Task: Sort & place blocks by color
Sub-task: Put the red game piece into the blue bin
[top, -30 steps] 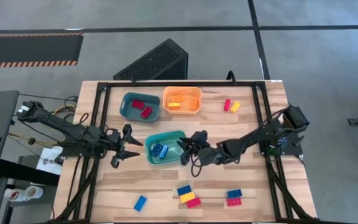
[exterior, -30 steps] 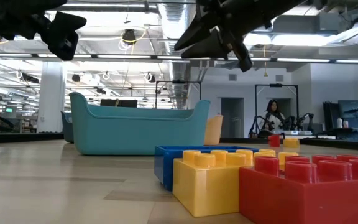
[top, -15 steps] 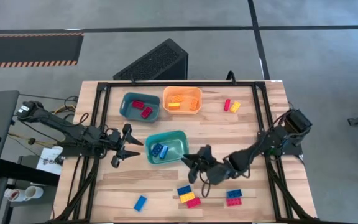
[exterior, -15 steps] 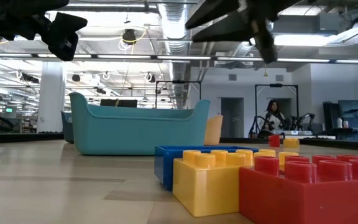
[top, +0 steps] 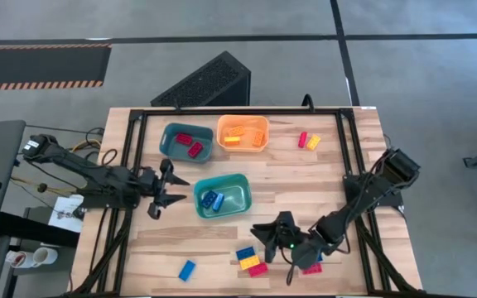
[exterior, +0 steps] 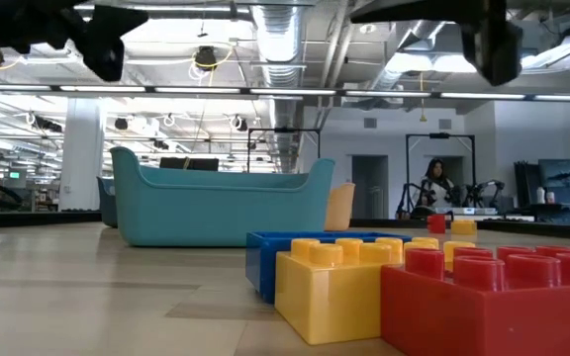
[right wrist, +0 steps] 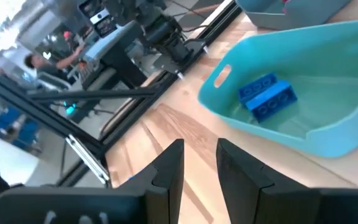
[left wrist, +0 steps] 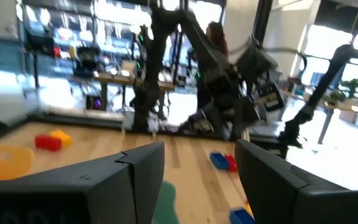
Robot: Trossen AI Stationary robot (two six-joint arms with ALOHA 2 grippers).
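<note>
Right gripper (top: 265, 237) has swung from beside the light teal tray (top: 240, 187) down toward the table's near edge over the last sec; left gripper (top: 169, 190) barely shifted, waiting left of that tray, fingers apart, nothing held. Right fingers (right wrist: 166, 171) stand narrowly apart w/ bare wood between them, empty. Nearest blocks: a blue/yellow/red cluster (top: 251, 260) just below-left of the right gripper, not touching; long axis runs diagonally across the boards. Blue+red pair (top: 311, 266) sits partly under the right arm. Lone blue brick (top: 187, 270) lies farther left, tilted diagonal. Two blue bricks (right wrist: 267, 97) lie side by side in the light teal tray. Red bricks (top: 189, 144) in dark teal tray (top: 170, 150), yellow brick (top: 233, 139) in orange tray (top: 257, 124). Red/yellow pair (top: 308, 141) right of the orange tray.
</note>
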